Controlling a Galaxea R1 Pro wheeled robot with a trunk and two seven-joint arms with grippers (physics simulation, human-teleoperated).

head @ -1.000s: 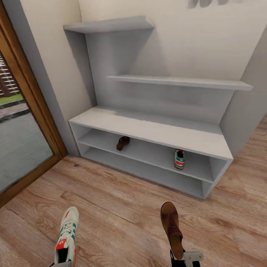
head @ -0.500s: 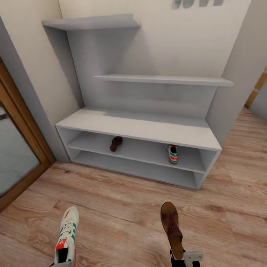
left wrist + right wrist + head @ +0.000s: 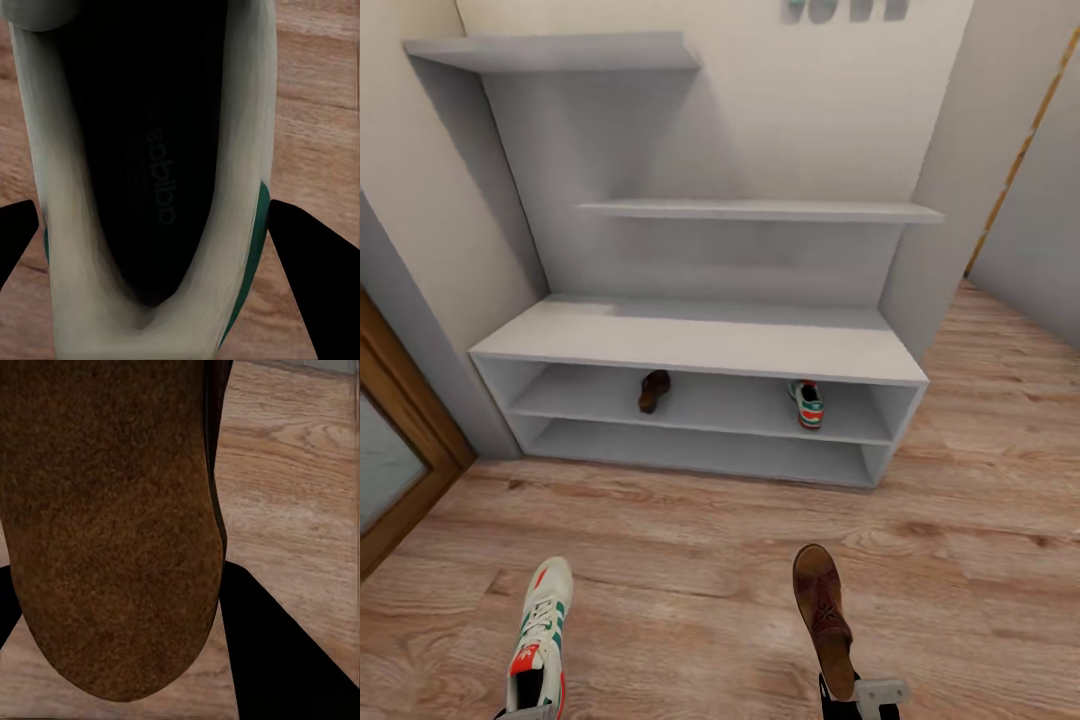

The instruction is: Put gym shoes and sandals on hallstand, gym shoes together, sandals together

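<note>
At the near edge of the head view, the left end effector (image 3: 154, 225) holds a white gym shoe (image 3: 540, 640) by its heel, toe pointing away toward the rack; in the left wrist view its two dark fingers sit on either side of the shoe's heel, closed about it. To the right, the right end effector (image 3: 855, 695) grips a brown sandal (image 3: 824, 618) at its heel end, the sandal likewise pointing forward above the corridor floor (image 3: 690, 560). Beyond the floor stands the hallstand (image 3: 700, 345), a low white bench with two open shelf levels and two floating shelves on its back panel. On its upper open shelf rest the other sandal (image 3: 653, 390), toward the left, and the other gym shoe (image 3: 806, 404), toward the right, well apart from each other. Judging by this, two shoes are stowed and the last two are being carried in. Next, each held shoe needs setting on the shelf beside its mate; since the arms hold them on opposite sides from their partners, the placements would have to cross over. Wrist views show the sneaker's dark insole and the sandal's grainy underside or footbed close up, details too small in the head view, which alone shows the rack.
</note>
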